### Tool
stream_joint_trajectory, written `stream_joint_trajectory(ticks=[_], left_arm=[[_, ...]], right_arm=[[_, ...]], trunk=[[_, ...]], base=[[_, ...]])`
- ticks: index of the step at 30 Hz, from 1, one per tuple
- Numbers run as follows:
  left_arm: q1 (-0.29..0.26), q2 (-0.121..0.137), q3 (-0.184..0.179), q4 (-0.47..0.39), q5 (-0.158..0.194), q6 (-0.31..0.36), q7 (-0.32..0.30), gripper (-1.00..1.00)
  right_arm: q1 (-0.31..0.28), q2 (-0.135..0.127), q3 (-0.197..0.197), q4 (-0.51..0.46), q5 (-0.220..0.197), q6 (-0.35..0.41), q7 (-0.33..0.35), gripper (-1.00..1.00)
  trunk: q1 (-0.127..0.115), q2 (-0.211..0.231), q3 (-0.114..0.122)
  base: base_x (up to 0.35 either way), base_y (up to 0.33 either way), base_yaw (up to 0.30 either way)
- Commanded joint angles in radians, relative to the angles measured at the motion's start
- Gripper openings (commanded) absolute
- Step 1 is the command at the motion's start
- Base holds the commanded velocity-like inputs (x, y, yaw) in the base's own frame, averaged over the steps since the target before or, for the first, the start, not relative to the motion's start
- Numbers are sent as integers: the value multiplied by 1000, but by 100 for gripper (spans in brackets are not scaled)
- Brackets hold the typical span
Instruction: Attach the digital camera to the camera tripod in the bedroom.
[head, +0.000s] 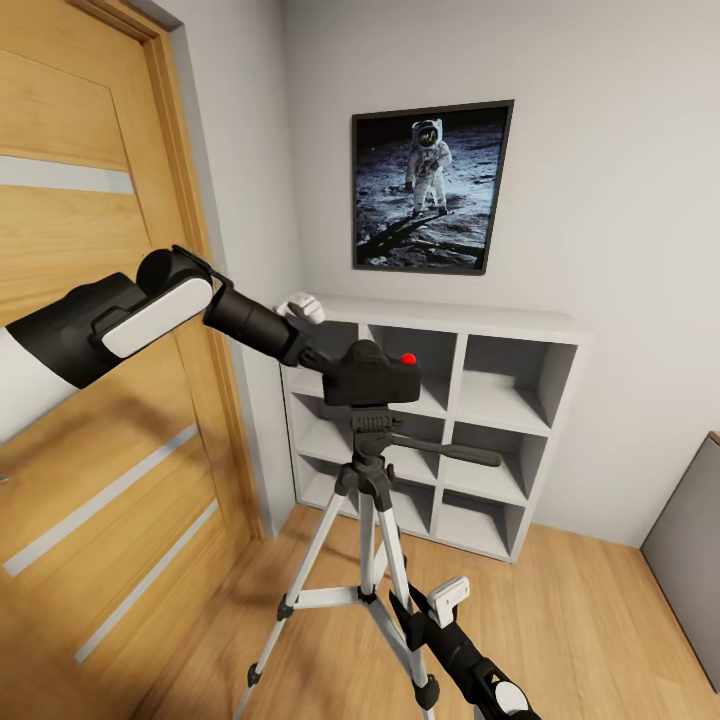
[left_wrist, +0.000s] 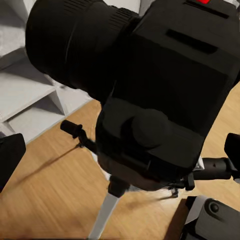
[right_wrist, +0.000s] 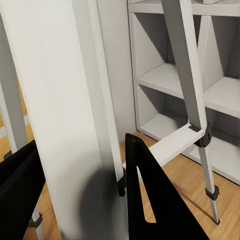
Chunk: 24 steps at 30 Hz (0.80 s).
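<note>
1. Left end effector (head: 322, 362) open around camera (head: 372, 377), which sits right atop tripod (head: 368, 470) head, by the shelving (head: 500, 400) in the bedroom.
2. Right end effector (head: 418, 612): fingers (right_wrist: 150, 195) apart, straddling a tripod leg low down, prob. steadying it.
3. Risk: camera off-centre on the head → won't seat, drops.
4. Side push from either arm could tip the tripod.

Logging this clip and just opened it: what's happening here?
The robot's left end effector is open around the digital camera, which sits right on top of the camera tripod head, in front of the white cube shelf. The right end effector is low down with a silver tripod leg between its fingers, apparently steadying the stand. Whether the camera is locked on can't be seen.
</note>
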Motion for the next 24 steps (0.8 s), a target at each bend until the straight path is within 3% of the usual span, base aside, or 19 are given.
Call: stream_joint_trajectory(ticks=[1,6,7,9,11,19,23,24], left_arm=[[-2,5,-2,-1,-4,0,-7,100],[-2,34,1,-4,-2,0,-13,100],[-2,48,3,-7,-2,0,-35,100],[-2,92,15,-15,-3,0,-155,100],[-2,122,28,-16,-3,0,-185,100],[-2,215,55,-16,-3,0,-205,100],[-2,242,75,-16,-4,0,-206,100],[-2,249,83,-15,-4,0,-206,100]], right_arm=[[-1,0,0,1,-15,7,-2,-100],[-1,0,0,1,-15,7,-2,-100],[-1,0,0,1,-15,7,-2,-100],[-1,0,-1,2,-15,7,-2,-100],[-1,0,-1,3,-15,7,-2,-100],[-1,0,-1,3,-15,7,-2,-100],[-1,0,-1,3,-15,7,-2,-100],[-1,0,-1,3,-15,7,-2,100]], trunk=[[1,-2,-3],[1,-2,-3],[1,-2,-3],[1,-2,-3],[1,-2,-3],[1,-2,-3],[1,-2,-3],[1,-2,-3]], base=[[0,0,0],[0,0,0],[0,0,0],[0,0,0],[0,0,0],[0,0,0],[0,0,0],[0,0,0]])
